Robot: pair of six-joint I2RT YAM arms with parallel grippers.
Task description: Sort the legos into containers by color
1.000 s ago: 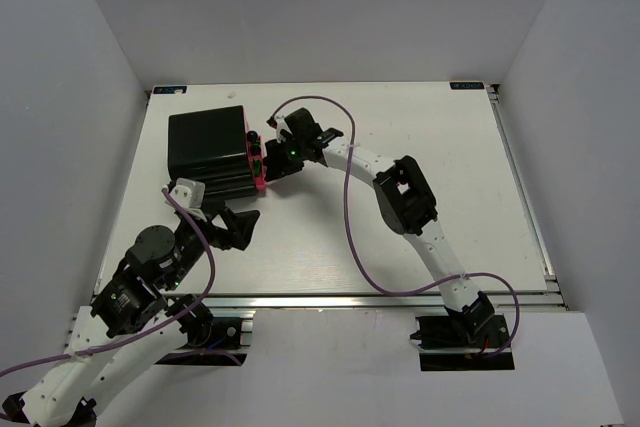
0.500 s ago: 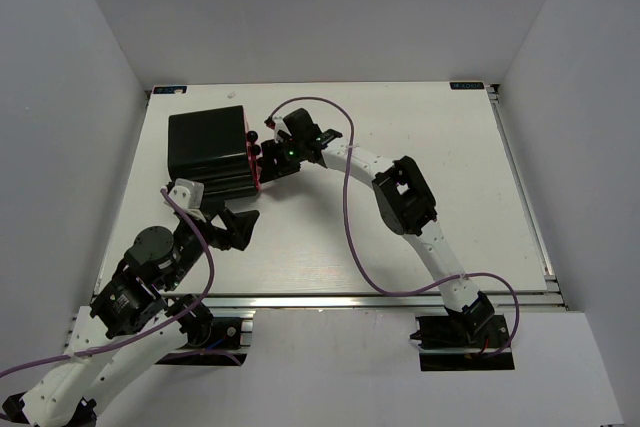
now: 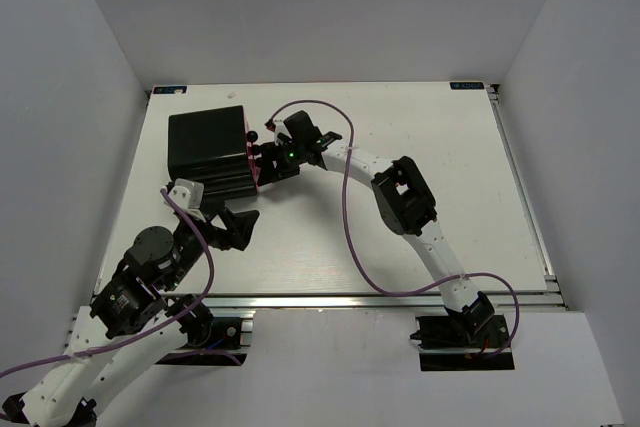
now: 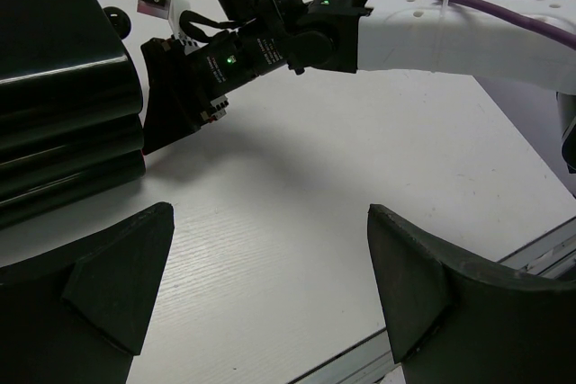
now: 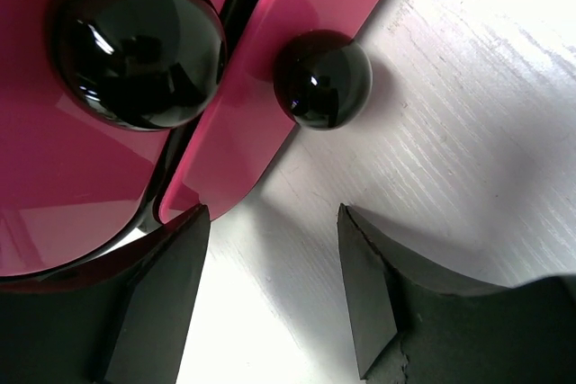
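No legos show in any view. The glossy black box [image 3: 208, 150] stands at the table's back left and also shows in the left wrist view [image 4: 54, 105]. The pink box [image 3: 258, 175] shows only as a thin strip along its right side. In the right wrist view its pink panels [image 5: 81, 177] carry dark round knobs [image 5: 322, 78]. My right gripper [image 3: 260, 159] is open and empty right at that knobbed edge, its left finger [image 5: 153, 303] against the lower pink panel. My left gripper [image 3: 236, 227] is open and empty over bare table in front of the black box.
The right arm [image 3: 400, 192] reaches across the table's middle, trailing a purple cable [image 3: 350, 207]. The left wrist view shows the right gripper [image 4: 180, 96] beside the black box and the table's front rail [image 4: 540, 249]. White walls enclose the table.
My right gripper has moved a little left, closer against the pink box's knobbed edge, covering more of the pink. The left arm has not moved.
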